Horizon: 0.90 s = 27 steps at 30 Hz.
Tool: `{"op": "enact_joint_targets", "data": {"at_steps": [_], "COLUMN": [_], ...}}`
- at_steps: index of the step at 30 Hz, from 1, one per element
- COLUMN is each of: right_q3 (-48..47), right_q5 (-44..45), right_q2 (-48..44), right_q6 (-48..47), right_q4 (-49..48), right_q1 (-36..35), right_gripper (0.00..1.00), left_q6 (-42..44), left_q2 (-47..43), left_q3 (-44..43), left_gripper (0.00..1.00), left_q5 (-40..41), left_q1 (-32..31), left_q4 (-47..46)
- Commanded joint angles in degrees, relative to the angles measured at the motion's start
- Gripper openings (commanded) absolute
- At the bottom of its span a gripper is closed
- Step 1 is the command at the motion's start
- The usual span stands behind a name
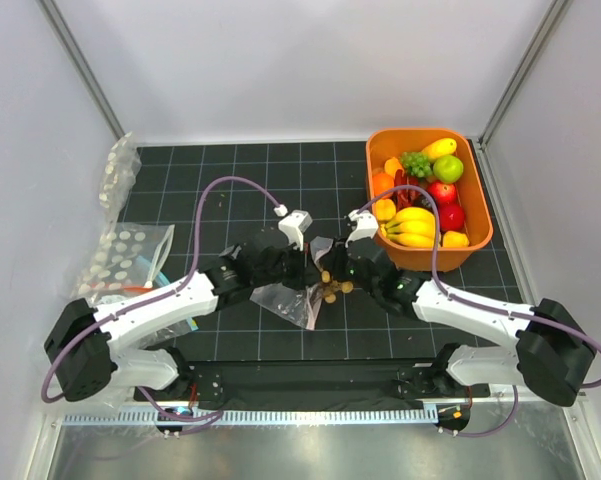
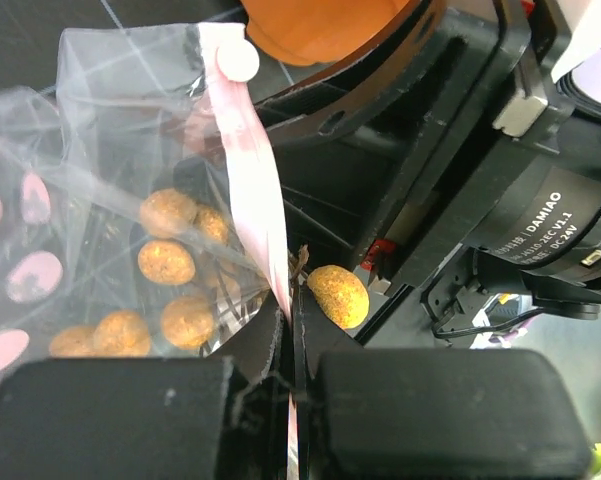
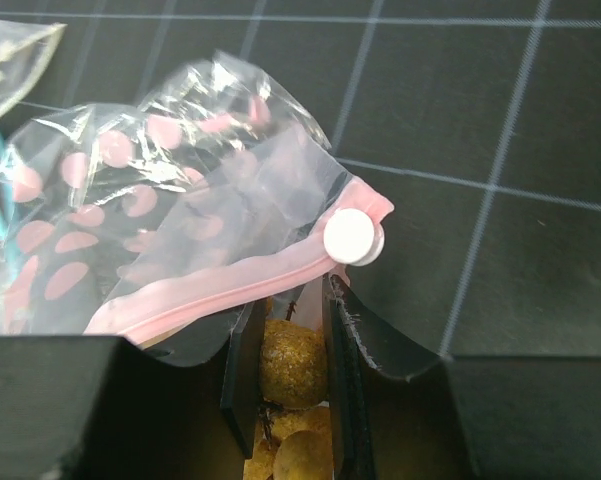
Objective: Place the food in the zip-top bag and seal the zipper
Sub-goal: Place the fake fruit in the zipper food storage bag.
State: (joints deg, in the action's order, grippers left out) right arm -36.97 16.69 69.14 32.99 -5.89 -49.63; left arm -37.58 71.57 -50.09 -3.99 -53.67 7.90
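Over black gridded mat (image 1: 230, 165), left claw (image 2: 292, 350) pinches zipper (image 2: 255, 200); right claw (image 3: 288, 330) grips nut cluster (image 3: 292, 365).

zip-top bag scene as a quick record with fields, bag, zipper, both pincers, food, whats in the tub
zip-top bag: clear, pink dots, centre of the top view
zipper: pink strip, white slider at one end
left pincer: shut on the zipper
right pincer: shut on the brown nut cluster
brown nut cluster: at the bag mouth, several pieces outside the rim
orange tub: holds the other fruit
spare bags: far left
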Motion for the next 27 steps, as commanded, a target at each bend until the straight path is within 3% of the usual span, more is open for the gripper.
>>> {"op": "enact_joint_targets", "data": {"at_steps": [1,8,13,17,22,27], "right_q3": [-3.02,-6.26,-8.11,-8.3,-5.92,-2.94], "right_q5": [2.91,4.76,5.37,5.11,3.18,-3.14], "right_q2": [2.13,6.79,9.78,9.0,5.39,3.19], "right_q6": [2.95,4.45,5.06,4.8,3.57,3.22], "right_q4": [-0.62,4.83,7.56,8.0,6.24,-1.13], "right_q1": [0.58,1.46,1.81,1.81,1.81,1.73], "right_gripper": [0.01,0.01,0.01,0.01,0.01,0.01], "left_q6": [-2.32,0.14,1.11,1.28,1.63,1.72], "left_q2": [2.25,-3.71,-6.79,-5.39,0.75,5.5], "left_q3": [-1.77,0.42,1.74,1.39,-0.1,-1.68], "left_gripper": [0.0,0.0,0.0,0.0,0.0,0.0], "left_q5": [-10.6,-1.31,0.38,3.19,12.94,16.11], "left_q1": [-1.26,-1.26,-1.26,-1.26,-1.26,-1.26], "left_q4": [-10.01,-8.7,-8.69,-8.08,-4.74,-6.14]}}
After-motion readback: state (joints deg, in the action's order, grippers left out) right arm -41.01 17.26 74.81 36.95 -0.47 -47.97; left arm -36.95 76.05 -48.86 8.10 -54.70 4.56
